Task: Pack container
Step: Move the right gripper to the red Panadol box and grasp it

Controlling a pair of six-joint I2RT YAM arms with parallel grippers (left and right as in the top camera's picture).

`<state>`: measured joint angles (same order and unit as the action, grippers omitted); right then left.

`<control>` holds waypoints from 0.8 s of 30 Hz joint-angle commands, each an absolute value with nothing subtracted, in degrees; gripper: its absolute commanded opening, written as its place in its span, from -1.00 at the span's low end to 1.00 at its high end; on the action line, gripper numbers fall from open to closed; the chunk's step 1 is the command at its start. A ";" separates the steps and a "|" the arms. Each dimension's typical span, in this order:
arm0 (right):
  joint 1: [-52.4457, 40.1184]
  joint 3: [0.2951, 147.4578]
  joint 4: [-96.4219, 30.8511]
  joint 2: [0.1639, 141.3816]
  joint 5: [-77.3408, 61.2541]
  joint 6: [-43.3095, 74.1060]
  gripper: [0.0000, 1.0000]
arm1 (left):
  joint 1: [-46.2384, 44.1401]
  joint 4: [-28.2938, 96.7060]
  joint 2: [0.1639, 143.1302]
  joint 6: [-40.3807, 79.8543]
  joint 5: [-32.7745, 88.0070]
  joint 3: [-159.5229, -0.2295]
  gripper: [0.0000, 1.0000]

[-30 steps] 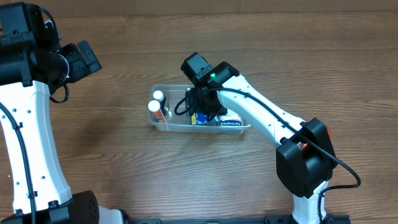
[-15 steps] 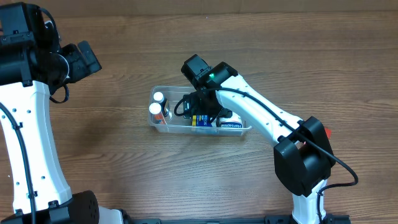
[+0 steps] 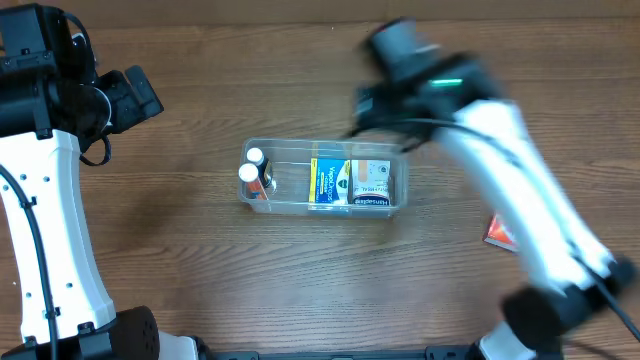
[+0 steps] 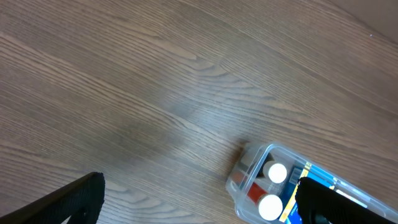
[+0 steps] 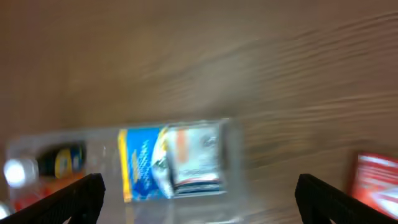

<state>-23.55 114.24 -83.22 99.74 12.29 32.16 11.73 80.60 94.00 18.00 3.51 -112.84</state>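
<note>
The right pincer [image 3: 366,108] shows only as a blur above the surface [image 3: 180,270], just beyond the far right corner of the container [image 3: 290,180]. Its wrist view has the two fingers [image 5: 74,199] spread wide at the bottom corners with nothing between them, so it is released and empty. From that pincer the container lies near, back toward the robot's base and a little to the left; in the wrist view it sits ahead, between the spread fingers. The tub rests flat, open side up, its long axis running left to right, across the line of the right arm's reach. The end toward the right pincer holds a white box [image 3: 372,180] with a blue-and-yellow box [image 3: 328,180] beside it; the end toward the left pincer [image 3: 135,95] holds two white-capped bottles [image 3: 250,165] standing upright. The left pincer is likewise released and empty, and the container lies well off to its right, the bottles and the blue-and-yellow box in its view, so the right arm is clearly the nearer. A red packet [image 3: 498,232] lies on the surface to the right of the right pincer and toward the base, well apart from the tub; I judge it the likely next thing to pack, which would call for a reach away from the container first
</note>
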 commanded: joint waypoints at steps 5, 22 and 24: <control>-0.54 113.14 -97.06 93.95 11.09 29.39 1.00 | 11.97 80.55 94.41 16.97 3.84 -112.55 0.99; 8.32 60.23 -66.37 79.22 6.31 24.99 1.00 | 11.97 80.68 94.41 16.69 3.88 -112.55 0.99; 10.63 60.05 -65.78 81.93 6.26 24.34 1.00 | 11.99 80.77 94.41 16.69 3.88 -112.55 0.99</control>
